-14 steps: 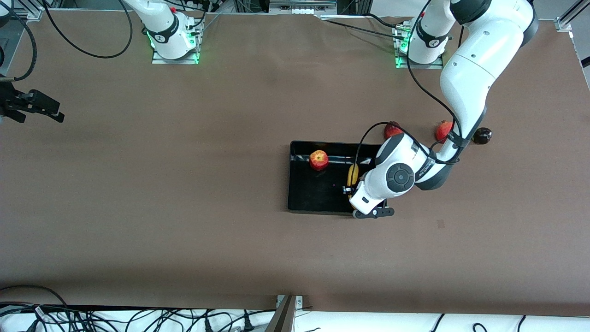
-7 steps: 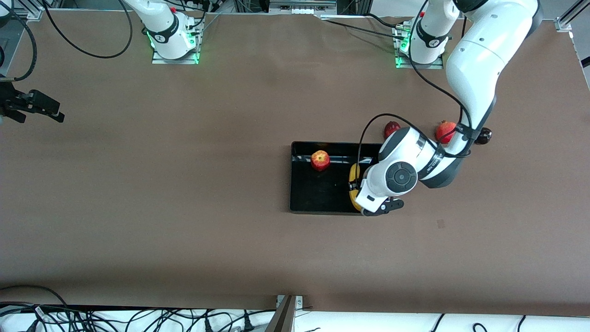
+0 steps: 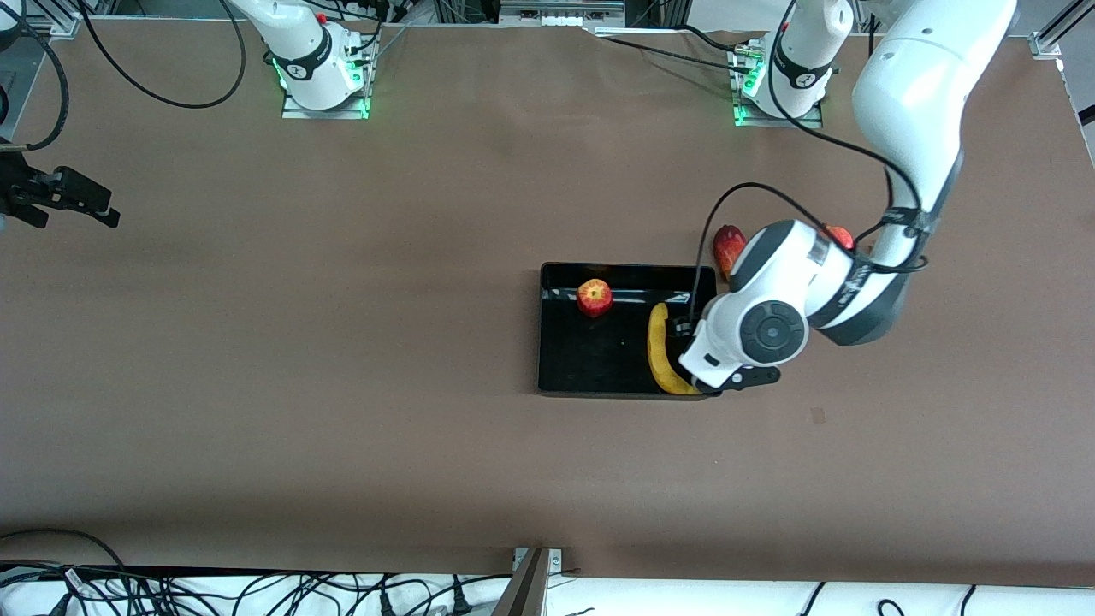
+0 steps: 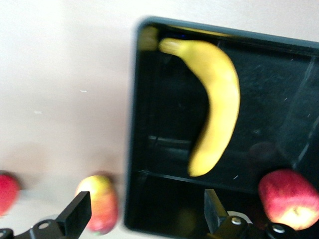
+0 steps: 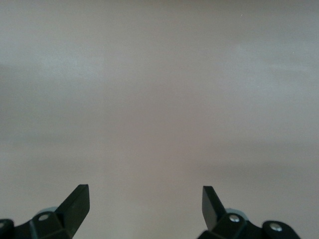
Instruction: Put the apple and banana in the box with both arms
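Observation:
The black box holds the apple and the banana. The banana lies free along the box's end toward the left arm. My left gripper is open and empty. It is above the box corner near the mango, and its white wrist hides it in the front view. The left wrist view shows the banana, the apple and the box wall. My right gripper waits, open and empty, over bare table at the right arm's end.
A red-yellow mango lies on the table just outside the box, farther from the front camera, and also shows in the left wrist view. A red pomegranate lies beside it, partly hidden by the left arm. Cables run along the table's edges.
My left hand has moved off the banana toward the left arm's end of the table. The banana now lies uncovered in the box. The right arm has not moved.

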Motion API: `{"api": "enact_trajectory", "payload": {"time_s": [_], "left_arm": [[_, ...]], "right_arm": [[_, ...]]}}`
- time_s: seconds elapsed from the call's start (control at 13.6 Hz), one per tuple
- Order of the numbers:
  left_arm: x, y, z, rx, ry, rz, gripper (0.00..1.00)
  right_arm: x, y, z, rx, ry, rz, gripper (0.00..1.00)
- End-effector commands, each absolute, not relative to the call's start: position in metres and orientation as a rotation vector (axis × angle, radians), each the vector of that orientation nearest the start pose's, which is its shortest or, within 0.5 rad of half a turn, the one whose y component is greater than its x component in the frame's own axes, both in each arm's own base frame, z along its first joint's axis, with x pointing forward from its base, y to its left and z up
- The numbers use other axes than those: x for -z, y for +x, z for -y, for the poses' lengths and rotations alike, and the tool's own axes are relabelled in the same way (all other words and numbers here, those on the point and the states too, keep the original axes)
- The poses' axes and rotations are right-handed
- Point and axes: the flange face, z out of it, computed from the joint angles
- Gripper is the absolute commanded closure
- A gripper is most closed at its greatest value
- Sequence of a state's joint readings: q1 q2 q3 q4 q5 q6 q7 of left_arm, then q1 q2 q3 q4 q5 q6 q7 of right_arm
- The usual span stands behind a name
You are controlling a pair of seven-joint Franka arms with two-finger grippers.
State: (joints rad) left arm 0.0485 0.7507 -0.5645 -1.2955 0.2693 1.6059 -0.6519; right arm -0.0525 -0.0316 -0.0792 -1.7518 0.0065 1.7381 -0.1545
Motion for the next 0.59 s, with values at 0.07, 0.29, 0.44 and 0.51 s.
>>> {"api": "enact_trajectory", "payload": {"time_s": [0.07,0.29,0.44,0.51], "left_arm": [[-0.414,0.653,0.154,-0.503,-3.055,0.142,0.00],[-0.475,0.645,0.093,-0.426,-3.063,0.141,0.00],[-0.519,0.633,0.053,-0.361,-3.058,0.104,0.00],[-0.539,0.625,0.035,-0.327,-3.069,0.099,0.00]], "right_arm": [[-0.571,0.547,0.075,0.039,-3.119,0.047,0.00],[-0.570,0.547,0.075,0.037,-3.119,0.047,0.00],[-0.569,0.548,0.075,0.037,-3.119,0.044,0.00],[-0.569,0.548,0.075,0.034,-3.119,0.047,0.00]]}}
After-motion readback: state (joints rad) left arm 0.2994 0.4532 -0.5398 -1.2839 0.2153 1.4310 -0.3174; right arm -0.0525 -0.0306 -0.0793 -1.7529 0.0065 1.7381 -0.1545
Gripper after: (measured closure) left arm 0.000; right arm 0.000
